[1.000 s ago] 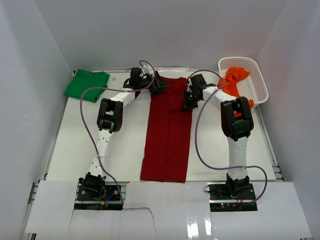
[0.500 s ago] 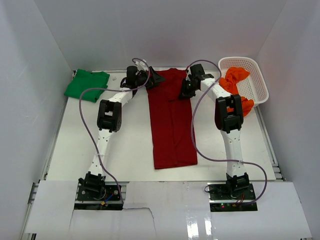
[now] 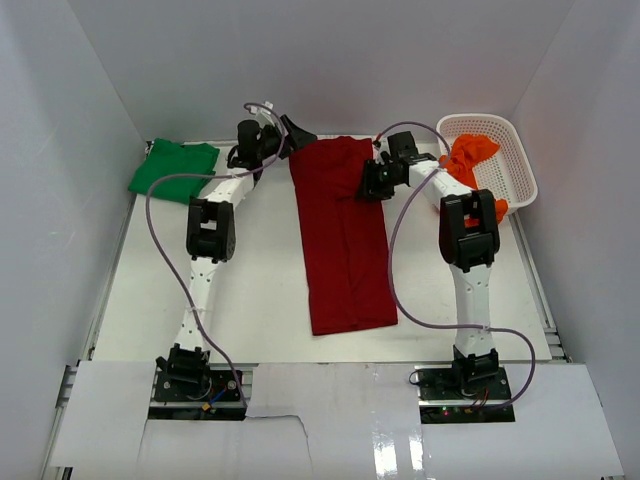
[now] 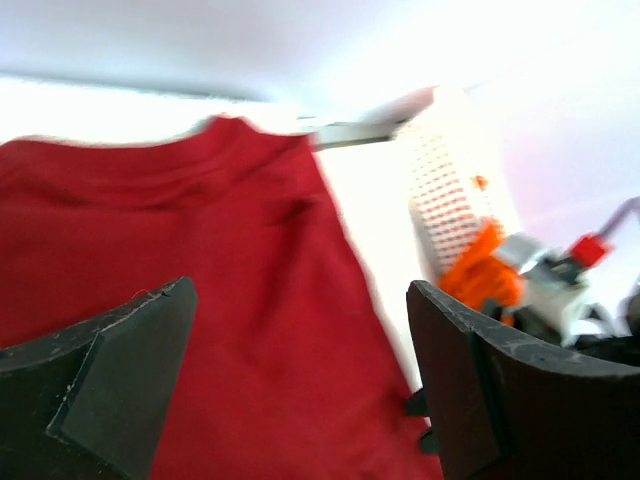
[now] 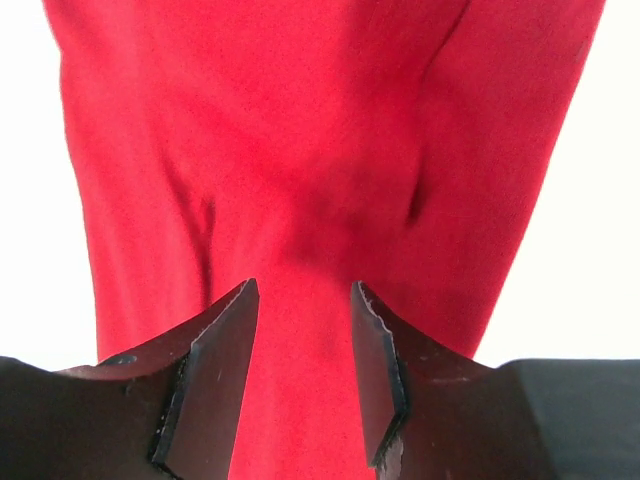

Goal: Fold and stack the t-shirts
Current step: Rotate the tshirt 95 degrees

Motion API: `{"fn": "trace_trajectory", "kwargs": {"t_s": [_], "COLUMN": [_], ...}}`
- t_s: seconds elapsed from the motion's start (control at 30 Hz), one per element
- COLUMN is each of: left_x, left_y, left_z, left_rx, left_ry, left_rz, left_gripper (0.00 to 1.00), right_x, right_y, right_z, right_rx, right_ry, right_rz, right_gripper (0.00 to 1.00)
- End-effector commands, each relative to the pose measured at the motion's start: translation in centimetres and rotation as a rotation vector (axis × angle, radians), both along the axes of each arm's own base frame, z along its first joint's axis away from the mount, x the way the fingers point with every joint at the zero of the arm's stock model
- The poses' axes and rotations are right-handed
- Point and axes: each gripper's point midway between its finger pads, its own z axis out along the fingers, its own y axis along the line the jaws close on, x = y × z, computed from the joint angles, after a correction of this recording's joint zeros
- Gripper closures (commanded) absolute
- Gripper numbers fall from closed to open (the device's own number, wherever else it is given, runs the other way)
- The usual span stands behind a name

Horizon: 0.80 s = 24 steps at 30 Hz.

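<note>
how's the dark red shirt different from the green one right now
The dark red t-shirt lies stretched out as a long narrow strip down the middle of the table; the green t-shirt is a smaller, compact bundle in the far left corner. The left gripper and right gripper are at the dark red t-shirt's far end; neither is near the green t-shirt. Both shirts lie on the table.

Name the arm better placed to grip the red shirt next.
Right, probably: the right gripper is open directly over the red shirt, while the left gripper, also open, hangs at its far left corner.
</note>
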Motion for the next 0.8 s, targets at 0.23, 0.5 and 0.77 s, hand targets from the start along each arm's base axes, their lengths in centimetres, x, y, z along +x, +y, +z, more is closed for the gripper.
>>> {"fn": "trace_trajectory", "kwargs": {"t_s": [0.23,0.5,0.77], "left_x": [-20.6,-39.5,-49.2], "left_y": [1.6,5.5,3.9], "left_z": [26.7,7.6,5.9], "left_rx": [0.011,0.215,0.144], "left_ry": [-0.242,0.354,0.279], "left_rz": [-0.028,0.013,-0.167], "left_gripper": [0.02,0.02,0.02], "right_x": [-12.4,-29.1,-34.6], "right_y": [-1.5,-6.2,-8.2], "right_z": [16.7,5.6,3.5], "right_rx": [0.100,-0.119,-0.108], "right_ry": [-0.365,-0.004,0.091], "right_rz": [0.057,0.030,-0.037], "right_gripper": [0.48,0.36,0.29]}}
